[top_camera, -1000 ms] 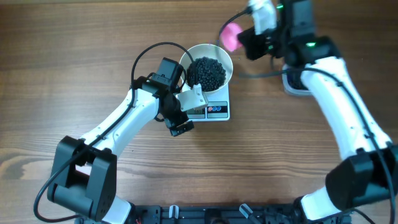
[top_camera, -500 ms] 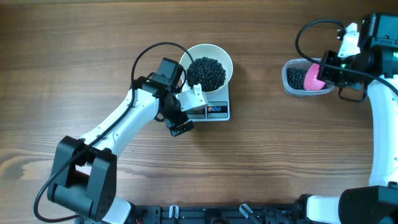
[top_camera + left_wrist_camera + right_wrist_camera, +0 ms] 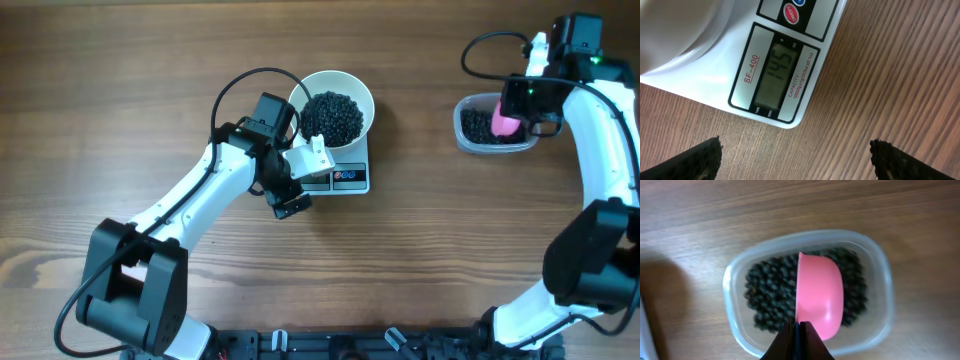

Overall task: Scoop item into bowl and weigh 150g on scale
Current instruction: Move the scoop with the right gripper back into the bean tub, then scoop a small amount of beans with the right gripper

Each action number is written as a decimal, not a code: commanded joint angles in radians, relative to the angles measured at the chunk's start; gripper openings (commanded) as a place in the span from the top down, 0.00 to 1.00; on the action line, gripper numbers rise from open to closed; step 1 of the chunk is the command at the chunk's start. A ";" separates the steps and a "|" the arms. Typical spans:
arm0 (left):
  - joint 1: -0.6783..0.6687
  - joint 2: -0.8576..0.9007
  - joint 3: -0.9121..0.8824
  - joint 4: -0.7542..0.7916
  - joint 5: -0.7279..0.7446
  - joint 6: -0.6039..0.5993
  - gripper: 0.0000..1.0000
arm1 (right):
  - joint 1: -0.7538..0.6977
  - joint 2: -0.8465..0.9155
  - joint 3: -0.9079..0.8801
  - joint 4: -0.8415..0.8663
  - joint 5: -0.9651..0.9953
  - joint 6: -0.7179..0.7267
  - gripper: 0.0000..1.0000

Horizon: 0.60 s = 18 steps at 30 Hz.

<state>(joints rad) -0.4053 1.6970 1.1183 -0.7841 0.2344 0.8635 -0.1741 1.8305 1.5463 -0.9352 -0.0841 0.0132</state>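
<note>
The white bowl [image 3: 354, 88] stands on the scale [image 3: 357, 181] and holds a heap of the black pellets [image 3: 333, 117]. In the left wrist view the scale [image 3: 790, 30] shows its display [image 3: 780, 70], which reads 145, with the bowl [image 3: 685, 30] at the upper left. My left gripper [image 3: 305, 181] [image 3: 797, 157] hangs open at the scale's front-left corner, nothing between its fingers. My right gripper [image 3: 522, 100] [image 3: 797, 335] is shut on the handle of a pink scoop [image 3: 505, 120] [image 3: 820, 295]. The scoop is tilted on its side over more pellets [image 3: 765, 295].
A clear plastic tub [image 3: 465, 135] [image 3: 882, 285] at the right holds the remaining pellets and the scoop's bowl. A black cable [image 3: 235, 85] loops from the left arm beside the white bowl. Bare wooden tabletop [image 3: 150, 80] lies all round.
My right arm has carried the pink scoop from beside the white bowl over to the clear tub at the right. The left arm and the scale have not moved.
</note>
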 commanded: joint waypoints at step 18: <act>0.002 0.008 -0.004 0.000 0.019 0.019 0.00 | -0.009 0.071 -0.002 -0.015 -0.312 0.121 0.96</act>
<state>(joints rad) -0.4053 1.6970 1.1183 -0.7837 0.2344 0.8635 -0.1780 1.8816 1.5417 -0.9287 -0.3515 0.1123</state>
